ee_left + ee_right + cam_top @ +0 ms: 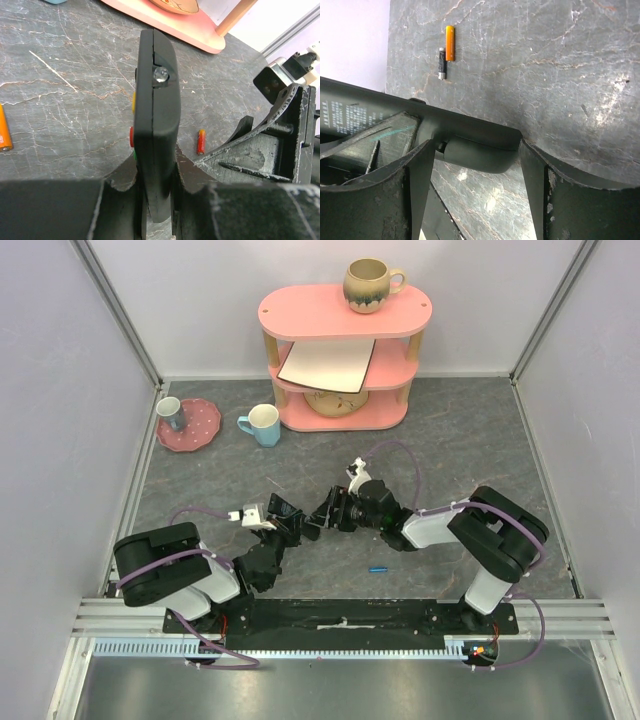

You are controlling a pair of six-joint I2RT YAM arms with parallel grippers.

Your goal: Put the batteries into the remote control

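Remote control (155,115), one only, sits behind the single blue battery (378,568), clamped on edge in the left gripper (157,172), its long axis slanting from back left to front right. Right gripper (476,150) stands beside it, jaws apart. One orange battery and one red battery flank it.

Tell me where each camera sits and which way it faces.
Top: high behind the robot, looking down on the table; both arms show.
Left wrist: on the left arm, looking along the left hand, shut on the remote; its fingers show.
Right wrist: on the right arm, looking past the open right hand at the table; its fingers show.
Shared: both wrist views show the remote.
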